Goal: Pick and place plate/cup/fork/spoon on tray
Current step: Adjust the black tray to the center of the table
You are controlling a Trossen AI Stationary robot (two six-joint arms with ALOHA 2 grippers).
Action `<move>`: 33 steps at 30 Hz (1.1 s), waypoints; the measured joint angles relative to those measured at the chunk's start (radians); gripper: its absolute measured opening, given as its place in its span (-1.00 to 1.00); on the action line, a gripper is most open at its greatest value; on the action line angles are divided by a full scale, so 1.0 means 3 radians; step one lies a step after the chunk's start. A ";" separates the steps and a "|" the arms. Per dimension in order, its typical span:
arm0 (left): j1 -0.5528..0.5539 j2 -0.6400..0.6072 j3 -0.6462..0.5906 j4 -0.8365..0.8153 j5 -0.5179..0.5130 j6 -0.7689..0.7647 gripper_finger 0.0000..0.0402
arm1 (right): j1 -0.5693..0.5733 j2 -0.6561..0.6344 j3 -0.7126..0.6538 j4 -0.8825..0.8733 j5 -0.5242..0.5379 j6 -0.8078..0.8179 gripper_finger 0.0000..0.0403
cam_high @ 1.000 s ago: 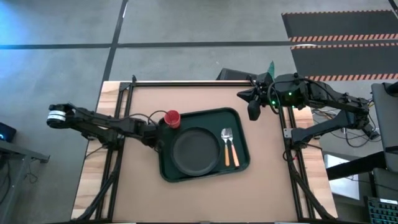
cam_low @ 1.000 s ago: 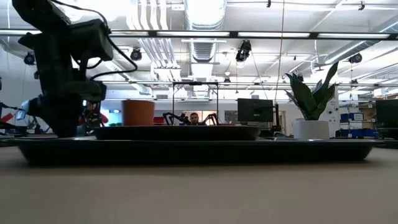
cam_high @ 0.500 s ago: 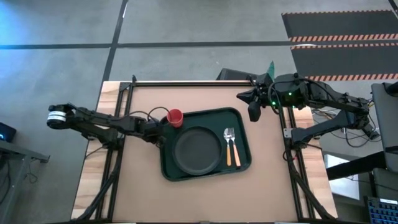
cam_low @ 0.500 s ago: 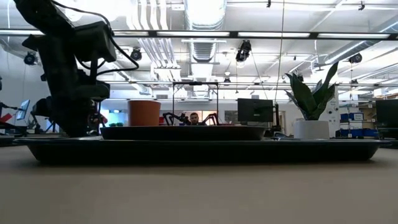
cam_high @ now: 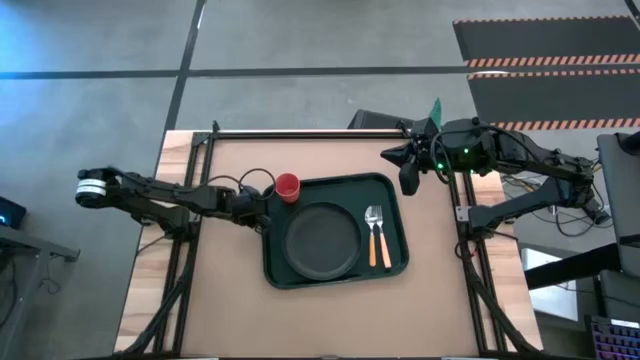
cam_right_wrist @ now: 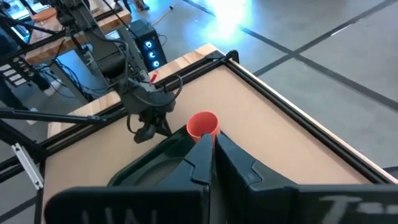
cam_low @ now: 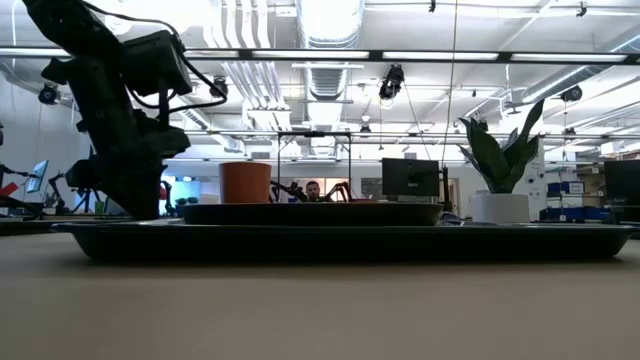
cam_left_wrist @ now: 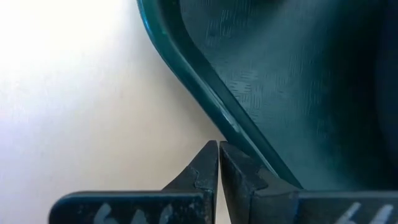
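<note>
My left gripper [cam_high: 258, 208], fingers shut and empty, has nudged the tray [cam_high: 392, 190] rightward. Plate [cam_high: 322, 240], fork [cam_high: 374, 232], spoon [cam_high: 381, 234] and cup [cam_high: 287, 186] sit inside. I'd push slowly. Right gripper [cam_high: 406, 172] waits closed.

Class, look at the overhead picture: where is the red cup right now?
In the high view the cup stands at the tray's far-left corner, beside the plate, with the left tool close by.

The plate [cam_high: 323, 241] lies in the tray [cam_high: 394, 267], fork [cam_high: 371, 236] and spoon [cam_high: 380, 236] to its right, cup [cam_high: 287, 186] at the tray's far-left corner.
</note>
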 joint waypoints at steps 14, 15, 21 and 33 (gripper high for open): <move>0.0202 0.0000 -0.0004 0.0161 -0.0052 0.0155 -1.00 | 0.0121 0.0298 -0.0108 -0.2533 0.0058 0.1885 -0.96; 0.0202 0.0000 -0.0004 0.0161 -0.0052 0.0182 -1.00 | 0.0168 0.0349 -0.0185 -0.2587 0.0003 0.2078 -0.96; 0.0202 0.0000 -0.0006 0.0153 -0.0051 0.0196 -1.00 | 0.0435 0.0424 -0.0853 -0.2065 -0.0172 0.2347 -0.96; 0.0200 -0.0001 -0.0025 0.0146 0.0042 0.0271 -1.00 | 0.0758 0.0257 -0.2642 -0.0416 -0.0602 0.3046 -0.96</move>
